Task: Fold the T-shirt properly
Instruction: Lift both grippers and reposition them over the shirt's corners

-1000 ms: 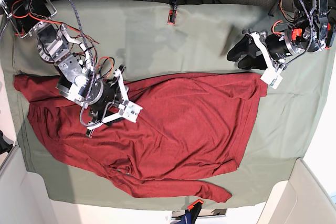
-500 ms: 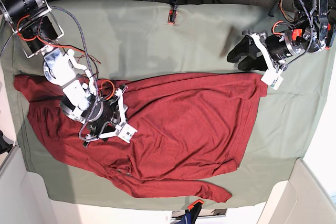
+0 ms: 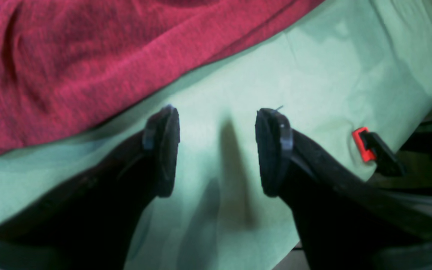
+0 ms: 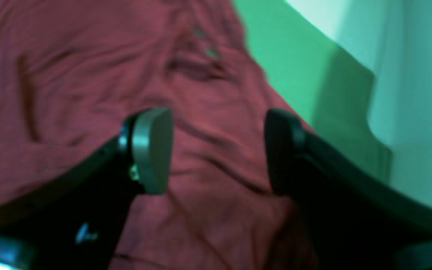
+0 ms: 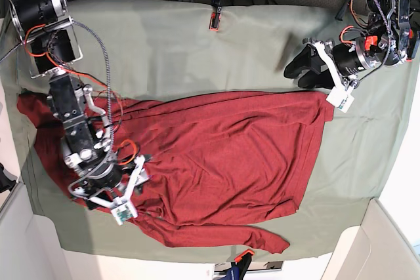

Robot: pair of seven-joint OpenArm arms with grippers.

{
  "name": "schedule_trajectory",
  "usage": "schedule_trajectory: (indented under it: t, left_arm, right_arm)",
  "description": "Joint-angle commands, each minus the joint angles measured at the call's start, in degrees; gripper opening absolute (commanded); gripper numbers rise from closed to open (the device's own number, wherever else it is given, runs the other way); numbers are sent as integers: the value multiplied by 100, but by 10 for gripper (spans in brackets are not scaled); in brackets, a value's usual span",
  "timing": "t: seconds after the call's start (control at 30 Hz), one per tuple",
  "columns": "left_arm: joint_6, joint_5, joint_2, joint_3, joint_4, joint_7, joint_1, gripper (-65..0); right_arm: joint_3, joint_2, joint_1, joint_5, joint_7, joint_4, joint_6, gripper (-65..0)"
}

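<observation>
The dark red T-shirt (image 5: 216, 155) lies spread across the middle of the pale green cloth sheet (image 5: 197, 44), one sleeve trailing toward the sheet's near edge. The right gripper (image 4: 218, 150) hangs over the shirt's wrinkled cloth, jaws apart, holding nothing. The left gripper (image 3: 216, 150) hovers above bare sheet just beside the shirt's edge, jaws apart and empty.

Base camera looking straight down over the whole table, wrist cameras looking closely past their jaws, all sharing the shirt (image 5: 223, 155).
</observation>
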Motion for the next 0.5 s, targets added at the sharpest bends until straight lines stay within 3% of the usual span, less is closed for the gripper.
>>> schedule_trajectory:
  t: [0.0, 0.13, 0.23, 0.47]
  left_arm:
    - [-49, -162, -101, -83, 96, -103, -52, -300]
    - [-49, -439, -96, -376, 199, 142, -46, -300]
    - [-49, -603, -103, -769, 238, 251, -46, -300]
    - [-49, -855, -109, -1392, 238, 284, 79, -300]
  right_arm:
    - [168, 13, 131, 22, -105, 258, -37, -266]
    - [723, 173, -286, 186, -570, 1019, -24, -266]
    - [1029, 391, -822, 417, -595, 1357, -20, -266]
    - [1635, 553, -2225, 417, -612, 2092, 133, -266]
